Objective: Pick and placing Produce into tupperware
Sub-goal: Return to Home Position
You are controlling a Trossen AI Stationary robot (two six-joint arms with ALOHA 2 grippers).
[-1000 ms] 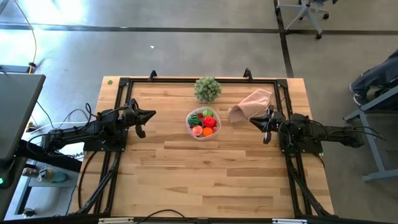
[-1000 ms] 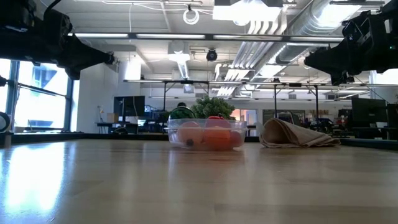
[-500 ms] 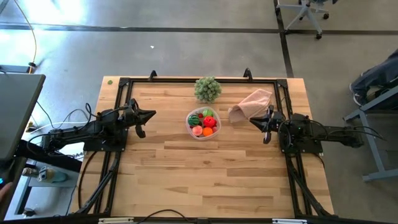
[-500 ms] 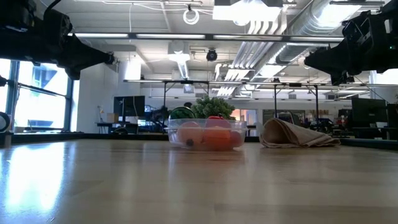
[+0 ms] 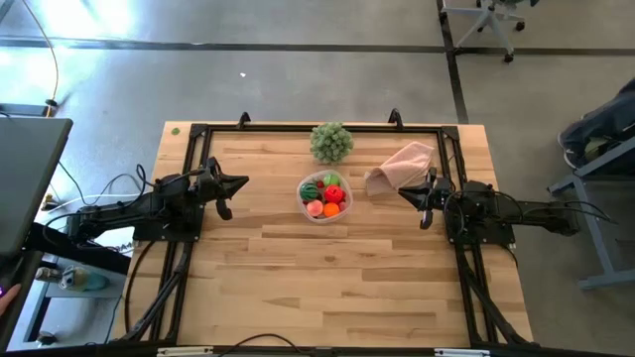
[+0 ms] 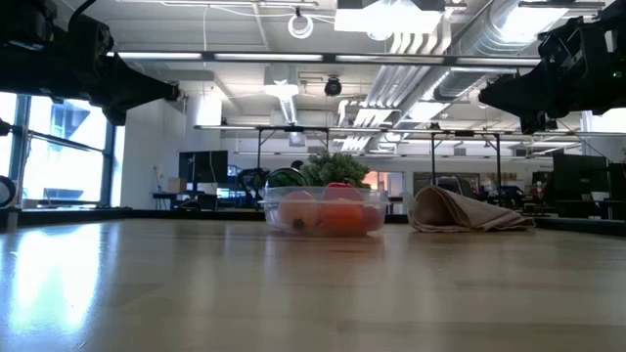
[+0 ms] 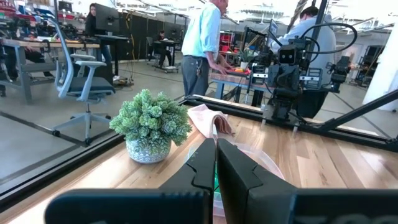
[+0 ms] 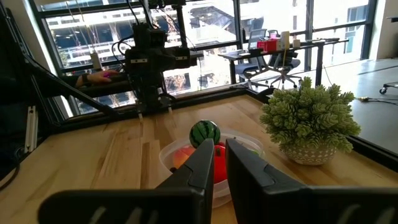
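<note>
1. Pale wooden planks in a black frame make up the table (image 5: 327, 278), which fills the foreground of the low view.
2. Over the table's left side hovers the left gripper (image 5: 238, 184), pointing toward the middle. In its wrist view the fingers (image 7: 202, 165) sit pressed almost together, only a hairline between them, gripping nothing.
3. Opposite, over the right side, hovers the right gripper (image 5: 407, 192), well apart from the container. Its fingers (image 8: 202, 165) are drawn in to a narrow slit and hold nothing either.
4. Between the two arms the tupperware (image 5: 302, 188) stands upright at mid-table. The produce (image 5: 325, 198) is heaped inside it — red, orange, pink and green pieces, with a striped watermelon (image 8: 204, 132) on top.
5. Just behind the container, toward the far edge, stands the leafy ball (image 5: 331, 142) in a small pot. The pink cloth (image 5: 402, 166) lies crumpled to its right, near the right gripper.
6. Farther off, the left wrist view shows the room — an office chair (image 7: 78, 68), and a person (image 7: 205, 43) in a pale shirt standing at a bench.
</note>
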